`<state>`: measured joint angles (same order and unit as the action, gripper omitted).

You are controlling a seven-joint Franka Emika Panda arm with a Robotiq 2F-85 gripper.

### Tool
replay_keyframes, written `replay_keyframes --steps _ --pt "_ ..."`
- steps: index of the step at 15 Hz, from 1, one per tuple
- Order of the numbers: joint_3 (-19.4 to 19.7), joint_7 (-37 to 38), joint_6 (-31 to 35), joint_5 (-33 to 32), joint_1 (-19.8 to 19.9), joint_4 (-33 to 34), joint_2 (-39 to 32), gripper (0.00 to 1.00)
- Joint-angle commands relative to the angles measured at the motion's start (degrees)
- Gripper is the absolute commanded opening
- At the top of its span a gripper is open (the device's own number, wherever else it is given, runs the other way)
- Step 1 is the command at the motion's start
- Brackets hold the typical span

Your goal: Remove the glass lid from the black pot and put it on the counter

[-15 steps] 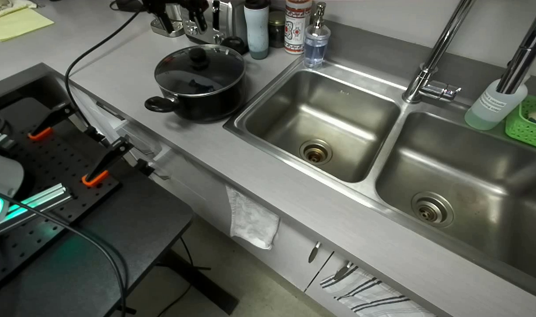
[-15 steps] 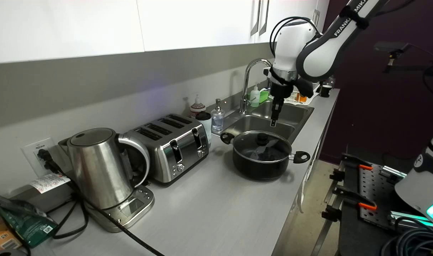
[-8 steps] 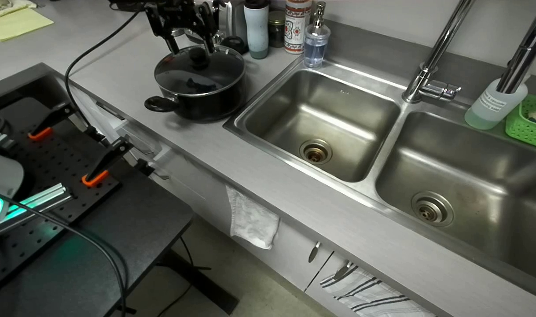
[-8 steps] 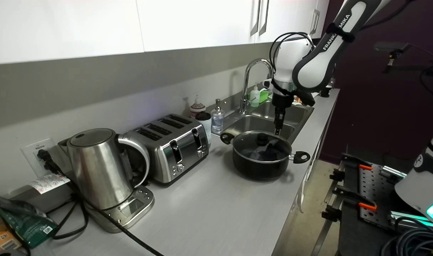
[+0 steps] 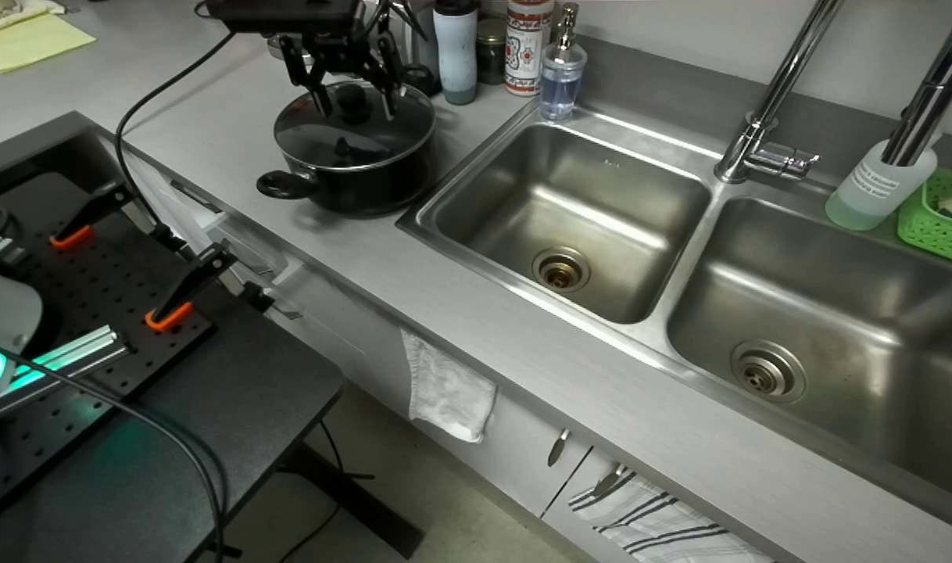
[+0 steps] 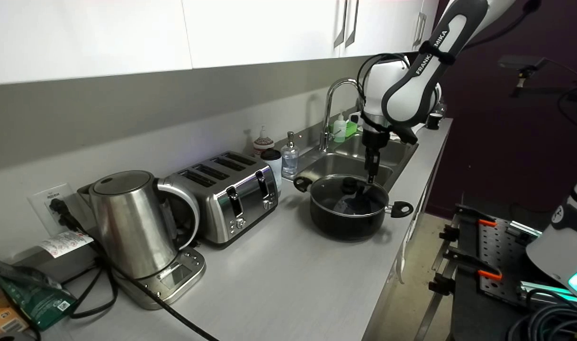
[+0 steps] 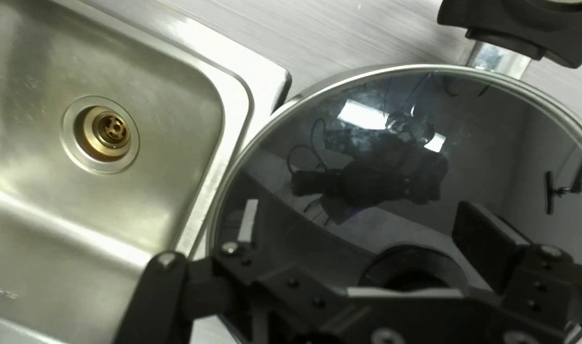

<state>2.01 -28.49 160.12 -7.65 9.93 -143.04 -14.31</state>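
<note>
The glass lid (image 5: 320, 139) with its black knob (image 5: 352, 98) sits on the black pot (image 5: 386, 188) on the grey counter (image 5: 351, 250). The lid (image 6: 331, 195), pot (image 6: 345, 228) and counter (image 6: 288, 284) also show in an exterior view. My gripper (image 5: 356, 111) points down over the lid, open and empty, its fingers wide apart on either side of the knob in that picture. In an exterior view the gripper (image 6: 371, 179) is offset from the knob (image 6: 349, 184) toward the sink. In the wrist view the gripper (image 7: 362, 222) partly hides the knob (image 7: 415, 260); contact with the lid (image 7: 491, 129) cannot be told.
The steel sink (image 5: 601, 211) adjoins the pot, with a tall faucet (image 6: 327, 113). A toaster (image 6: 222, 194), kettle (image 6: 125, 222), tumbler (image 5: 456, 59) and soap dispenser (image 5: 562, 78) stand toward the wall. The pot's side handle (image 6: 401, 209) points to the counter's front edge.
My gripper has come down from above to just over the lid, with its open fingers now lower around the knob's area. The lid and the pot have not moved.
</note>
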Motion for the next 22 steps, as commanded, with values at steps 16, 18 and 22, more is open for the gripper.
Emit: replay_keyframes --steps 16,18,22 --pt "-3.6 8.3 -6.7 -1.0 -8.0 11.9 -6.6 1.0" --pt "-3.6 8.3 -5.9 -1.0 -7.8 11.2 -6.4 1.0" --pt "-3.7 7.4 -4.5 -1.0 -7.2 8.9 -5.2 1.0"
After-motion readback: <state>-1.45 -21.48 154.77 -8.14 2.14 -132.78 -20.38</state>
